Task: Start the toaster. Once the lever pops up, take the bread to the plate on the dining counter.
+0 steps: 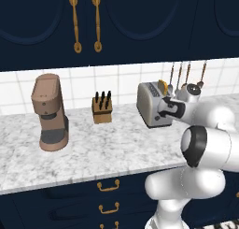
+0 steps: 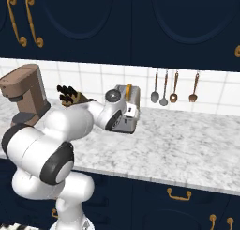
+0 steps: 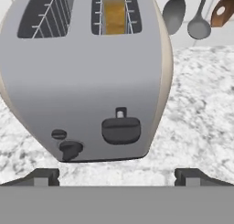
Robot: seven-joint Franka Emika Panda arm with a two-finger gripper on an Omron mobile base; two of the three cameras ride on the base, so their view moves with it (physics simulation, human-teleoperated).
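Note:
The silver-grey toaster (image 3: 87,77) stands on the marble worktop, also seen from the side (image 1: 150,104) (image 2: 129,111). One golden bread (image 3: 114,13) slice sits in its right-hand slot and pokes up above the top (image 1: 162,87). On the narrow face in front of me, the dark lever (image 3: 121,129) sits low under a short slot, with a round knob (image 3: 71,149) to its left. My gripper (image 3: 118,177) is open just in front of this face, with nothing between its fingertips (image 3: 43,176). The plate and the dining counter are out of view.
A brown coffee machine (image 1: 50,112) and a knife block (image 1: 102,107) stand further left on the marble worktop (image 1: 102,148). Spoons and ladles (image 2: 164,88) hang on the tiled wall to the right of the toaster. Navy drawers with gold handles (image 1: 108,186) are below.

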